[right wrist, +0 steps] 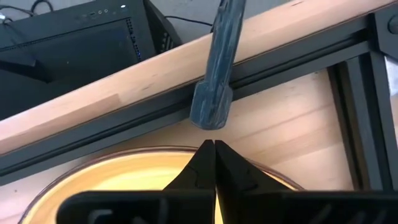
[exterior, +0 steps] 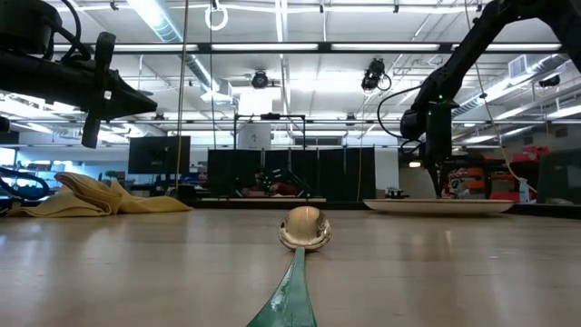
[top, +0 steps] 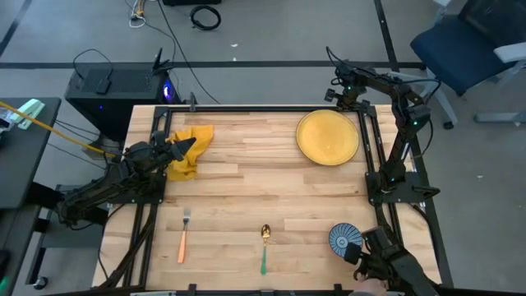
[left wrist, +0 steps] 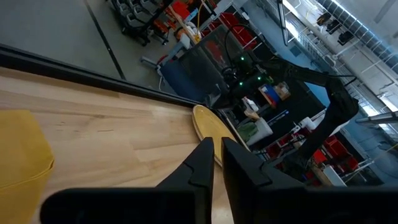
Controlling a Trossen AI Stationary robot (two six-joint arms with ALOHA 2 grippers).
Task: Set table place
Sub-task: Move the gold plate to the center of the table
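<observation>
On the table (top: 246, 189) lie a yellow plate (top: 327, 137) at the far right, a crumpled yellow napkin (top: 191, 152) at the far left, an orange-handled fork (top: 184, 238) and a green-handled spoon (top: 265, 247) near the front edge. My right gripper (right wrist: 213, 146) points down, shut, over the plate's far rim (right wrist: 155, 155). My left gripper (left wrist: 217, 155) hangs level and high above the napkin (left wrist: 22, 155). A narrow gap shows between its fingers, with nothing in it. My right gripper points down from above at the plate's far rim (right wrist: 261, 171). I cannot tell whether its shut fingertips touch the rim. The plate lies flat on the table.
A blue patterned dish (top: 343, 238) stands near the front right corner, with a dark object (top: 386, 265) beside it. A blue-grey rod (right wrist: 217, 68) crosses the table's black far frame (right wrist: 124, 124) just beyond the plate. Bare wood lies across the middle.
</observation>
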